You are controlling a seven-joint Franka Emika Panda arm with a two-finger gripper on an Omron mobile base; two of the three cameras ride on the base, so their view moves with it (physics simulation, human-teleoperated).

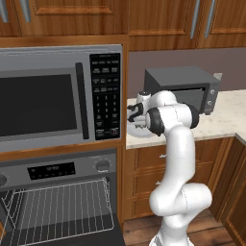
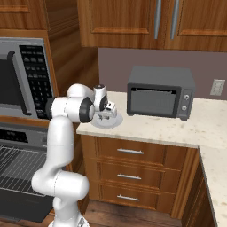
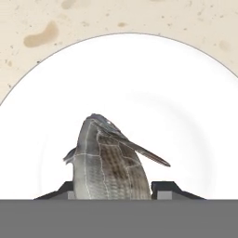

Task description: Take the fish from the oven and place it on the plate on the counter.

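**kitchenbot_fan:** While the arm is bent over the corner of the bench (image 2: 177, 128), where's the fish (image 3: 109, 162) at?

**simwatcher:** Right between the tips of the pincer (image 3: 111, 193). It's clenched on the fish, one dark tip on each side of the scaly grey body. Straight under that is the white plate (image 3: 186, 121), with the speckled beige bench past its rim.

**kitchenbot_fan:** Touching the plate though?

**simwatcher:** Can't tell. From the right base camera the pincer (image 2: 107, 111) sits low over the plate (image 2: 116, 120).

**kitchenbot_fan:** And the oven (image 1: 57, 202)?

**simwatcher:** Down to the pincer's left, door open, wire rack showing. Toaster oven (image 2: 160, 92) is off to its right.
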